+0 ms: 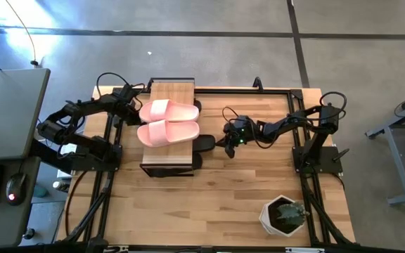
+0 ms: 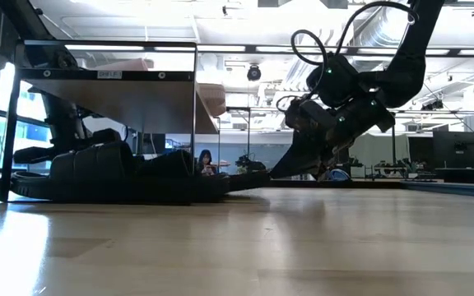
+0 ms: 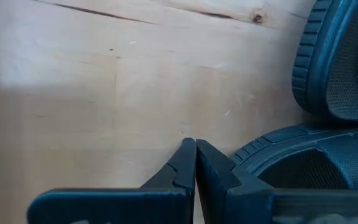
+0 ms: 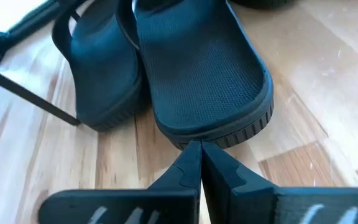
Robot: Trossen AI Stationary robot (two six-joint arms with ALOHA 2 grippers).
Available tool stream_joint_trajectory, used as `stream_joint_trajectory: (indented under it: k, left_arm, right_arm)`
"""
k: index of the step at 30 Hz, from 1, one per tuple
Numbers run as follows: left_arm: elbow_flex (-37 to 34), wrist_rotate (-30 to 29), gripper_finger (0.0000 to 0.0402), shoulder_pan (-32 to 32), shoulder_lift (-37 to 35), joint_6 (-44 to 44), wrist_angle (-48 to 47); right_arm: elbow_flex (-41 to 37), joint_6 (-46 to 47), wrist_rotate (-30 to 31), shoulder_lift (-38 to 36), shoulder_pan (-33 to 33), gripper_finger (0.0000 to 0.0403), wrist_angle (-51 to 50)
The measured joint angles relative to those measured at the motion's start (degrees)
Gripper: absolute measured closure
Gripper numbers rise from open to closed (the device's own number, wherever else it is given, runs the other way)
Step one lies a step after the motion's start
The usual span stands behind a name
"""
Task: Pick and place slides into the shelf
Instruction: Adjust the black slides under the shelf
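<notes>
Two pale pink slides (image 1: 167, 121) lie side by side on the plank top of the shelf (image 1: 171, 90). Black slides (image 2: 97, 168) lie on the table under the shelf, and the end of one (image 1: 204, 144) sticks out toward the right. My right gripper (image 4: 198, 147) is shut, its tips at the end of that black slide (image 4: 204, 74), with another black slide (image 4: 101, 68) beside it. My left gripper (image 3: 196, 147) is shut and hovers low at the shelf's left side (image 1: 133, 111), right beside a black slide's ribbed rim (image 3: 253, 152). My right gripper's shut fingertips meet the black slide's rounded end rim (image 4: 211, 138), slanting down from the table's right side. The slide lies flat on the table, its other end under the shelf. My left gripper's fingers stand against a black slide's rim; whether they touch it I cannot tell.
A white hexagonal pot with a plant (image 1: 284, 214) stands at the table's near right. The shelf's thin black leg (image 4: 30, 93) stands by the slides. A grey desk (image 1: 5, 112) adjoins the table's left side. Bare wood stretches in front of the shelf (image 1: 188, 204).
</notes>
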Motion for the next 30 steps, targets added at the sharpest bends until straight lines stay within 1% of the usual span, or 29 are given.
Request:
stream_joint_trajectory:
  k: [3,8,12,17,20,30]
  left_arm:
    - [0.00,0.05,0.0402,0.00,0.00,0.00,0.37]
    - [0.02,0.10,0.0401,-0.02,0.00,-0.02,0.78]
    - [0.02,0.32,0.0401,-0.04,0.00,-0.20,1.03]
    - [0.04,0.32,0.0401,-0.04,0.00,-0.20,1.11]
    - [0.06,0.29,0.0401,-0.04,0.00,-0.02,1.13]
    - [0.06,0.47,0.0401,-0.04,0.00,-0.04,2.13]
  right_arm:
    - [0.00,1.24,0.12,0.00,0.00,0.0403,1.41]
    - [1.72,1.37,0.21,0.43,0.00,0.0403,-0.21]
    - [5.18,1.53,1.85,2.99,0.17,0.0403,-2.63]
    - [9.06,1.09,1.63,7.13,0.15,0.0403,-3.16]
    - [10.40,1.09,1.60,8.39,0.15,0.0403,-3.13]
    - [11.26,1.36,1.71,8.55,0.72,0.0403,-2.96]
